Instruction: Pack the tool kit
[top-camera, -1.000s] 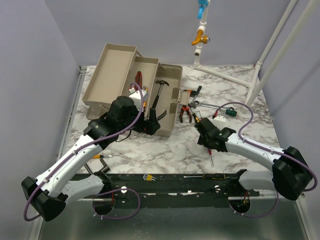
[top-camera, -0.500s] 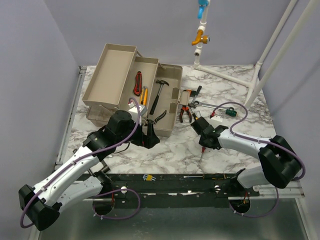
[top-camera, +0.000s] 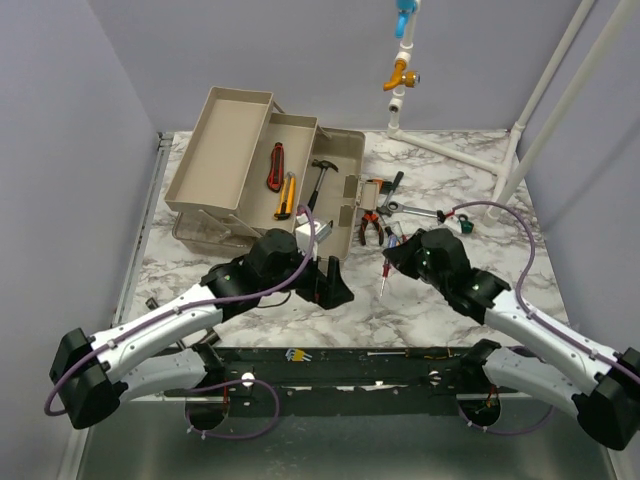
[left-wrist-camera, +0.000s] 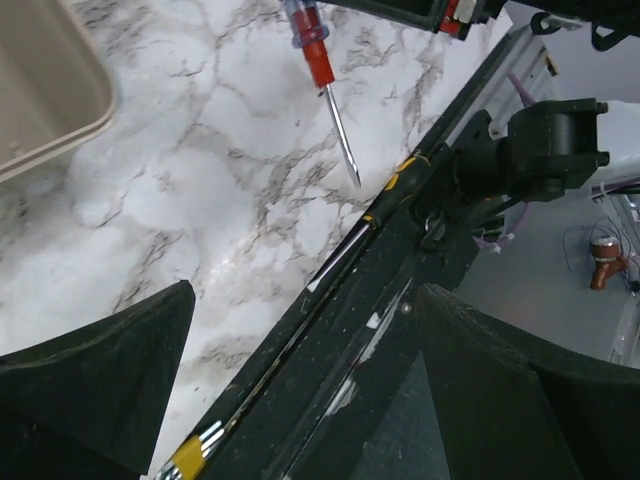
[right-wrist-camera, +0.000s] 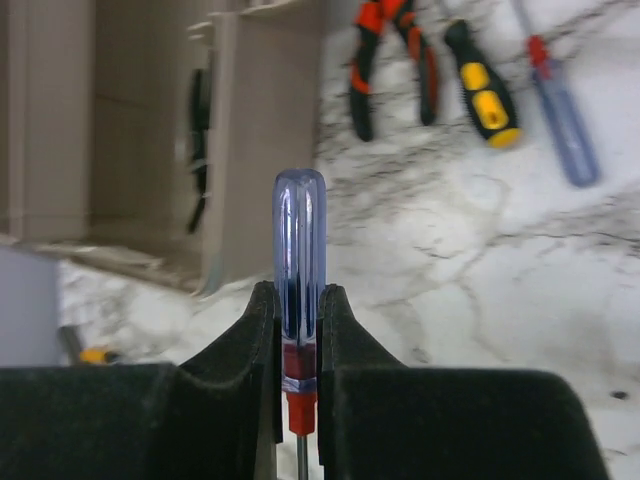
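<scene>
The tool kit (top-camera: 215, 140) stands open at the back left, its beige trays spread out. A red knife (top-camera: 274, 166), a yellow-handled tool (top-camera: 286, 195) and a hammer (top-camera: 318, 180) lie inside. My right gripper (top-camera: 393, 255) is shut on a blue-handled screwdriver (right-wrist-camera: 300, 250) with a red collar; its shaft (top-camera: 384, 276) hangs down above the marble. In the left wrist view that screwdriver (left-wrist-camera: 318, 58) shows at the top. My left gripper (top-camera: 335, 285) is open and empty near the table's front edge (left-wrist-camera: 300, 390).
Red-and-black pliers (top-camera: 371, 225), a black-and-yellow screwdriver (right-wrist-camera: 480, 85) and another blue screwdriver (right-wrist-camera: 560, 100) lie on the marble right of the box. A white pipe frame (top-camera: 520, 130) stands at the back right. The black front rail (left-wrist-camera: 400, 260) runs under my left gripper.
My right gripper closed on the blue screwdriver and lifted it off the table, moving left and back. My left arm swung right, away from the toolbox, toward the front edge.
</scene>
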